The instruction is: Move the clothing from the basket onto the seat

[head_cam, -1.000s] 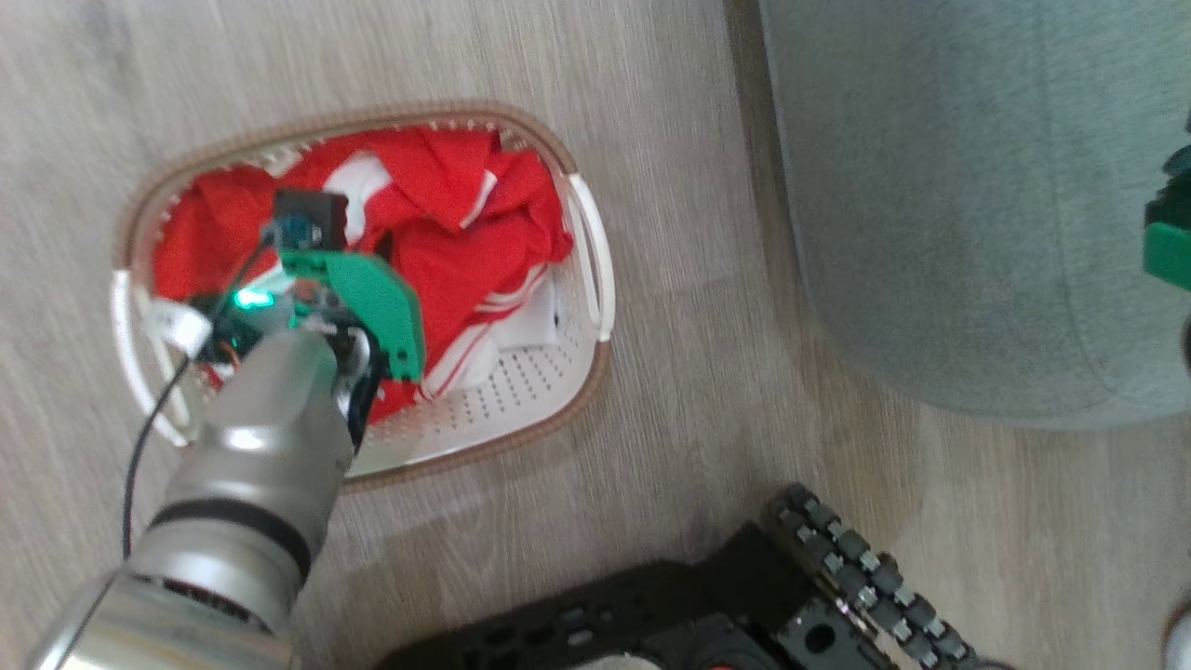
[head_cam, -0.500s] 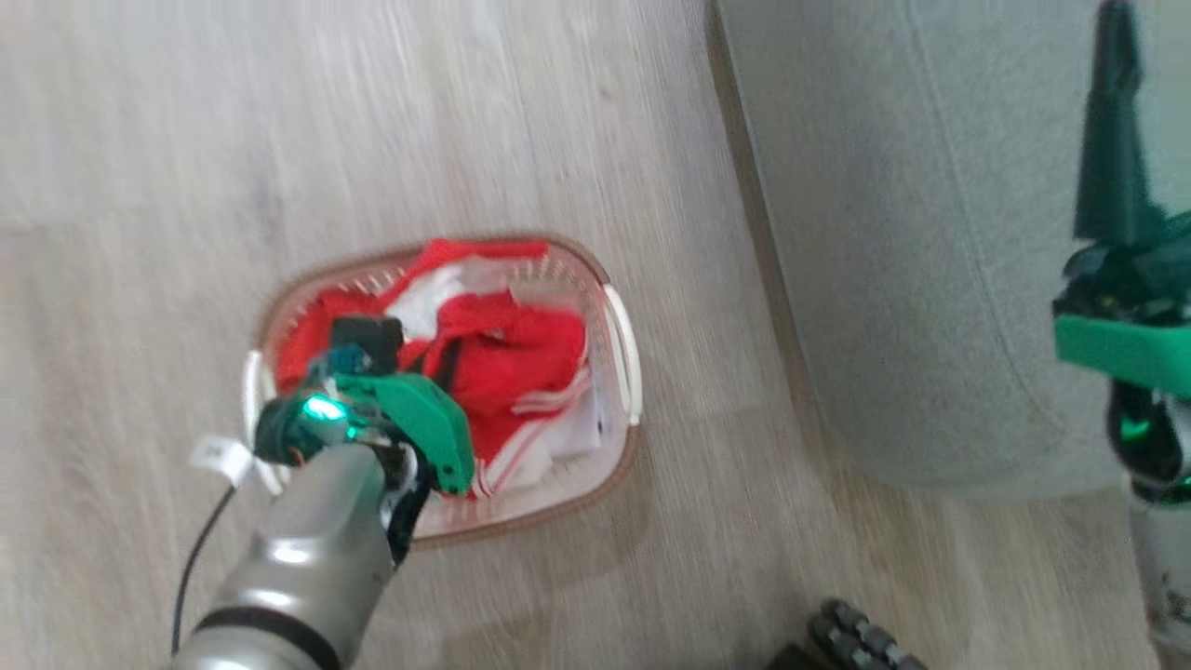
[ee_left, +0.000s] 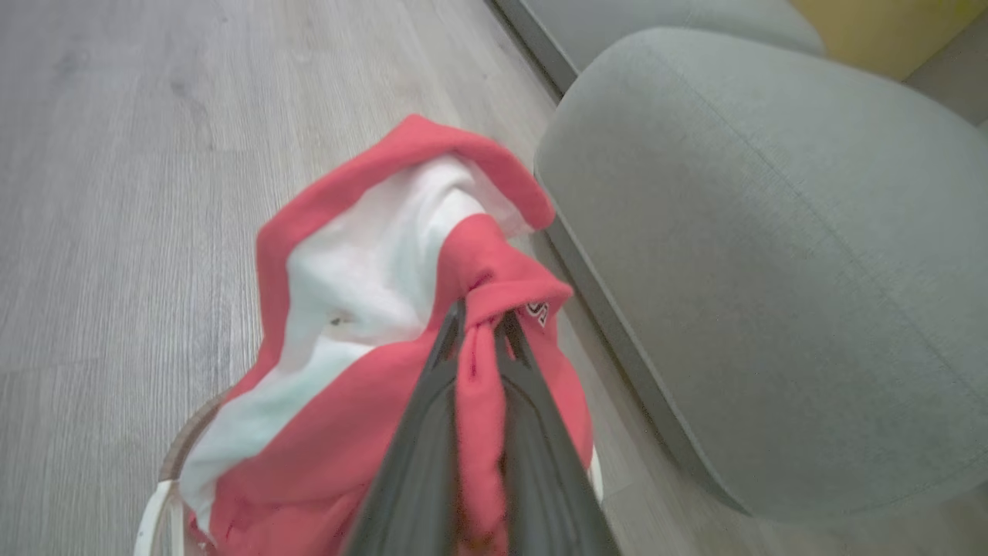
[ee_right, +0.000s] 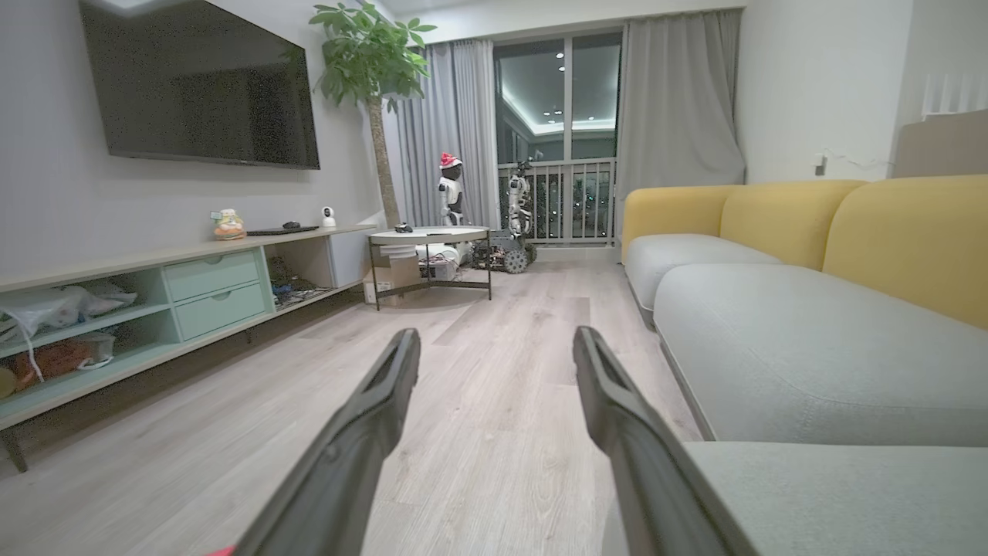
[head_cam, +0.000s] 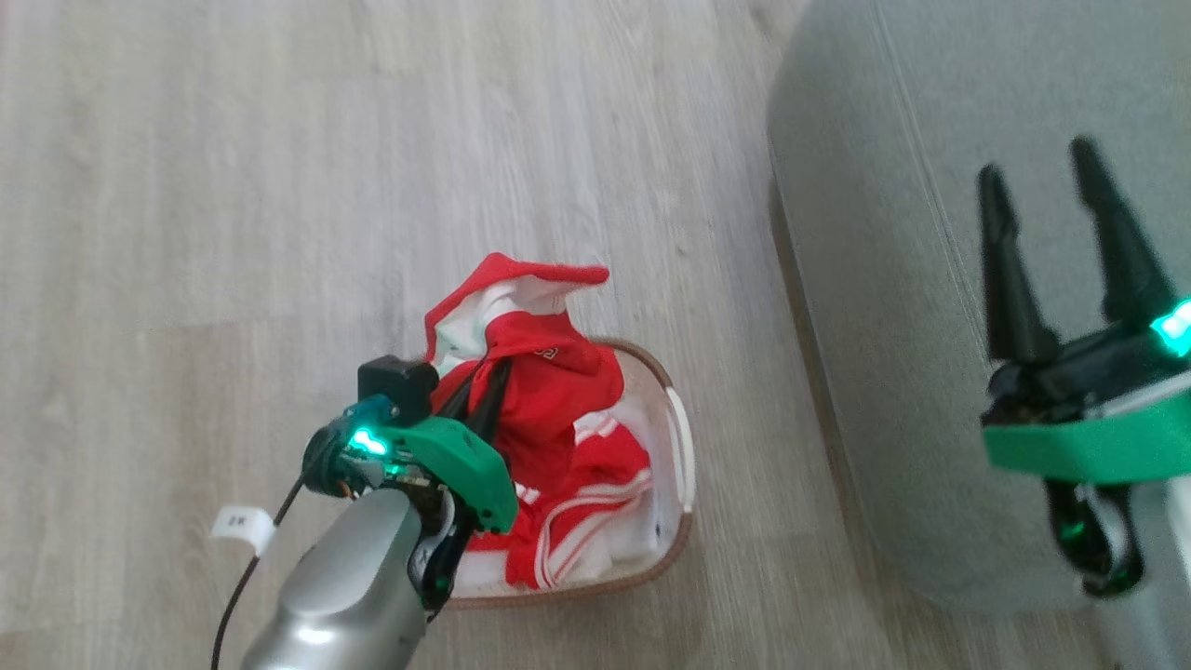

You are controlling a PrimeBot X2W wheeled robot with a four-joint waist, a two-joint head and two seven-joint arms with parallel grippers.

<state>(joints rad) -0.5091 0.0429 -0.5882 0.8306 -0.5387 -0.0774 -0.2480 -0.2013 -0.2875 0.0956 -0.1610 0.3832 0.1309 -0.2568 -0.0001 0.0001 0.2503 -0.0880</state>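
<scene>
My left gripper (head_cam: 498, 372) is shut on the red jersey (head_cam: 535, 363) and holds a bunch of it up above the basket (head_cam: 687, 456). The left wrist view shows the fabric pinched between the closed fingers of that gripper (ee_left: 482, 318), with the jersey (ee_left: 347, 309) folded over to show its white inside. The red shorts (head_cam: 595, 521) with white stripes lie in the basket, partly under the hanging jersey. My right gripper (head_cam: 1037, 177) stands open and empty over the grey-green seat (head_cam: 884, 307), to the right of the basket. Its spread fingers (ee_right: 386, 386) point down the room.
The basket stands on pale wood floor (head_cam: 233, 186) close to the seat's left edge. A white tag (head_cam: 240, 526) hangs on my left arm's cable. Farther off are a TV cabinet (ee_right: 154, 293), a round table (ee_right: 428, 235) and yellow sofa backrests (ee_right: 903, 224).
The head camera has shifted, so the basket sits lower and to the right. My left gripper has risen, pulling the jersey up out of the basket. The right gripper has come fully into view.
</scene>
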